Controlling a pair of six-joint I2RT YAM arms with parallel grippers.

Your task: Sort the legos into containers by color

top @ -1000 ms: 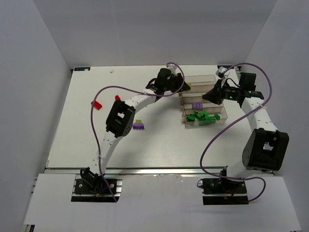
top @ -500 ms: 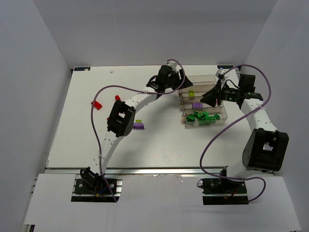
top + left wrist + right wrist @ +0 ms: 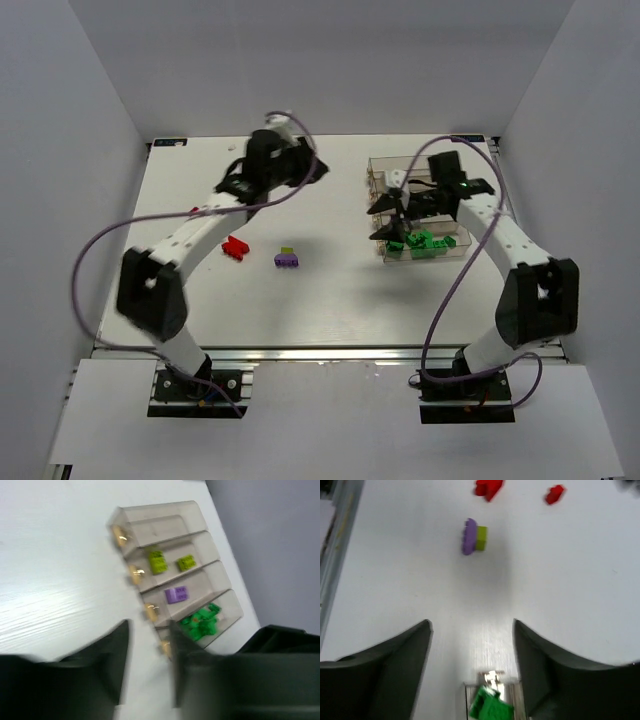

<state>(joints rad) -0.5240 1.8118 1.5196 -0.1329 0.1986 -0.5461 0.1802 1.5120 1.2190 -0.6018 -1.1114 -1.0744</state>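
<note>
Both grippers are empty, so the next pick seems to be in hand: the right gripper [image 3: 471, 625] hangs over the end of the bins [image 3: 150, 517], fingers wide apart, and the left gripper [image 3: 148, 640] has its fingers narrowly apart. 4 red bricks [image 3: 235, 247] and a purple brick [image 3: 469, 536] touching a yellow-green brick [image 3: 481, 537] lie on the table [image 3: 330, 300], well apart from the bins; the next move calls for closing squarely on 1.

- The top external camera is looking down from above and behind the arms, covering the whole surface [image 3: 300, 310].
- The left wrist camera is facing right, from well back, toward the containers [image 3: 160, 522].
- The right wrist camera is facing left from close in, sharing only the green legos [image 3: 490, 707] with it.
</note>
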